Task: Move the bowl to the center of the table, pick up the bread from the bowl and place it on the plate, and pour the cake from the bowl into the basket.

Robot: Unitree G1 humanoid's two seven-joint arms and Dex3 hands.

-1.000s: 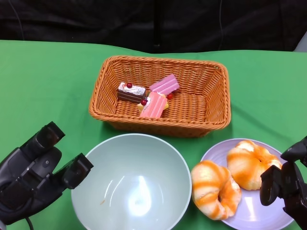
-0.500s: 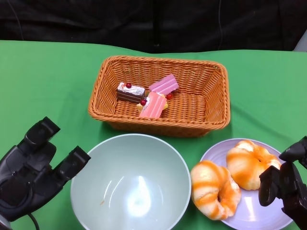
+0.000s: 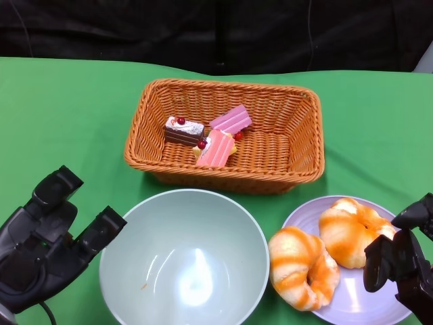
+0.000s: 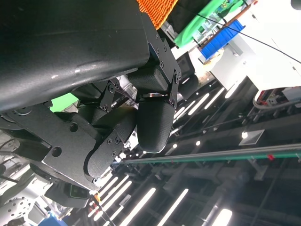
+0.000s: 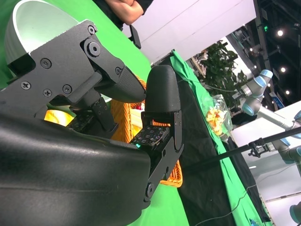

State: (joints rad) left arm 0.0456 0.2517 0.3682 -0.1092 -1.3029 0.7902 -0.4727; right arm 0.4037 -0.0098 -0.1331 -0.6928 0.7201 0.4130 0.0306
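Left hand [image 3: 47, 237] sits low at the near left in the head view, black fingers closed but their tips apart, holding nothing, its fingertips just beside the rim of the pale green round bowl [image 3: 122, 277]. That bowl stands upright at the near centre, mouth up, only a small speck inside. Right hand [image 3: 402, 264] hangs at the near right, fingers apart and gripping nothing, over the edge of the lilac round plate [image 3: 355, 305]. Two orange-striped bread rolls lie on that plate: one bread roll [image 3: 303, 267] overhangs its left rim, almost touching the bowl, the second roll [image 3: 352, 232] just behind it. Beyond them, the woven orange rectangular basket [image 3: 298, 128] runs its long axis left to right across the green table [image 3: 67, 122]. Inside its left half lie a chocolate cake slice [image 3: 184, 130] and two pink cake pieces [image 3: 223, 139].

Right wrist view now: the same hand fills the picture, with slivers of bowl and basket weave behind, and a person's folded arm [image 5: 124, 7] past the table.

Left wrist view: black fingers against ceiling lights, plus a corner of basket weave.
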